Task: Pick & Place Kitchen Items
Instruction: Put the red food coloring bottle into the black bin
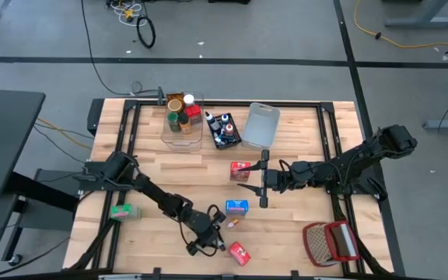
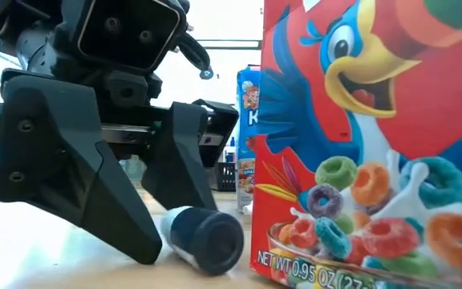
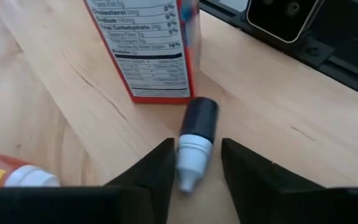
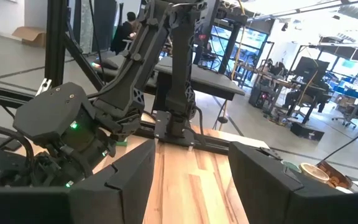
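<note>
A small tube (image 3: 196, 140) with a dark blue body and a white cap lies on its side on the table, next to a red cereal box (image 3: 145, 50) that stands upright. My left gripper (image 3: 194, 171) is open and low at the table's near middle (image 1: 208, 236). Its fingers stand on either side of the tube's cap end. The low view shows the tube (image 2: 203, 237) beside one finger (image 2: 95, 193), to the left of the red box (image 2: 375, 144). My right gripper (image 1: 263, 180) is open above mid-table, beside a second red box (image 1: 240, 170). My left gripper comes at the tube slanting down, with its fingers along the tube and the white cap (image 3: 191, 158) between their tips. One finger (image 3: 160, 168) lies right beside the cap; I cannot tell whether it touches. The tube rests flat on the table.
An orange-labelled tube (image 3: 14, 177) lies near the left gripper. A blue box (image 1: 236, 206) and a green box (image 1: 120, 210) sit on the table. At the far edge are a clear bin of jars (image 1: 183, 136), a black bin (image 1: 225, 128) and a grey-blue bin (image 1: 260, 124). A wire basket (image 1: 331, 241) stands near right.
</note>
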You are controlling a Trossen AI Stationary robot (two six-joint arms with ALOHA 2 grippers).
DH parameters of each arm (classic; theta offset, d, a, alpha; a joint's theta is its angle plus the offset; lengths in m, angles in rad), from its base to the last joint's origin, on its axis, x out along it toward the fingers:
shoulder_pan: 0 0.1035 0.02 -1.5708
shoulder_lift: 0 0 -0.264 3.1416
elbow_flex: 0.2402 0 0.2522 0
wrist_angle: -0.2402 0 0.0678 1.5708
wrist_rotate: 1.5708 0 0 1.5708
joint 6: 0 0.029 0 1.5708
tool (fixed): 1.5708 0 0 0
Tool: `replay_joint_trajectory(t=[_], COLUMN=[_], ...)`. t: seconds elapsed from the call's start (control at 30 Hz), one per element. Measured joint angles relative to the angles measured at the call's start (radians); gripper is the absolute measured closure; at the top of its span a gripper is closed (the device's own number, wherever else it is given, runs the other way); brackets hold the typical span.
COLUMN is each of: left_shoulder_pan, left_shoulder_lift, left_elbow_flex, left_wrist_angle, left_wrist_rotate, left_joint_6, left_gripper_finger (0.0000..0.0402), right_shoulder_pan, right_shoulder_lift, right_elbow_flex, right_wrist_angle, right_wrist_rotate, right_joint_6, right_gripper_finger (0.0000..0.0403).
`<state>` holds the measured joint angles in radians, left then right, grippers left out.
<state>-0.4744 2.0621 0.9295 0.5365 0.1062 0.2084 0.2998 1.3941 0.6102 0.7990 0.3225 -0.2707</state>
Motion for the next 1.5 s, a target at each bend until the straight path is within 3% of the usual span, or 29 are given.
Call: replay_joint_trajectory(t=[0.23,0.5,0.73,0.87,1.07,1.17,1.27,1.37,1.5], left_shoulder_pan=[-0.001,0.0,0.001,0.005,0.021,0.073,0.162,0.278,0.435], left_shoulder_lift=[0.0,-0.003,-0.054,-0.152,-0.336,-0.409,-0.461,-0.481,-0.466], left_elbow_flex=[-0.001,0.002,-0.004,-0.007,-0.006,-0.005,-0.005,-0.005,-0.004], left_wrist_angle=[-0.008,-0.057,-0.118,-0.304,-0.683,-0.849,-0.926,-0.885,-0.732], left_wrist_rotate=[-0.013,-0.039,-0.106,-0.22,-0.535,-0.717,-0.804,-0.801,-0.698], left_joint_6=[-0.061,-0.153,-0.167,-0.167,-0.168,-0.191,-0.17,-0.068,0.133], left_gripper_finger=[0.0314,0.0302,0.033,0.0324,0.0315,0.0324,0.0325,0.0315,0.0309], right_shoulder_pan=[0.0,0.0,0.0,0.0,0.0,0.0,0.0,0.0,0.0], right_shoulder_lift=[0.0,0.0,0.0,0.0,0.0,0.0,0.0,0.0,0.0], right_elbow_flex=[0.0,0.0,0.0,0.0,0.0,0.0,0.0,0.0,0.0], right_wrist_angle=[0.0,0.0,0.0,0.0,0.001,0.001,0.001,0.006,0.005], right_wrist_rotate=[0.0,0.0,0.0,-0.001,0.0,0.0,0.0,0.002,0.002], right_joint_6=[0.0,0.0,0.0,0.0,0.0,0.0,-0.007,-0.04,-0.045], right_gripper_finger=[0.0188,0.0188,0.0188,0.0188,0.0188,0.0188,0.0188,0.0188,0.0188])
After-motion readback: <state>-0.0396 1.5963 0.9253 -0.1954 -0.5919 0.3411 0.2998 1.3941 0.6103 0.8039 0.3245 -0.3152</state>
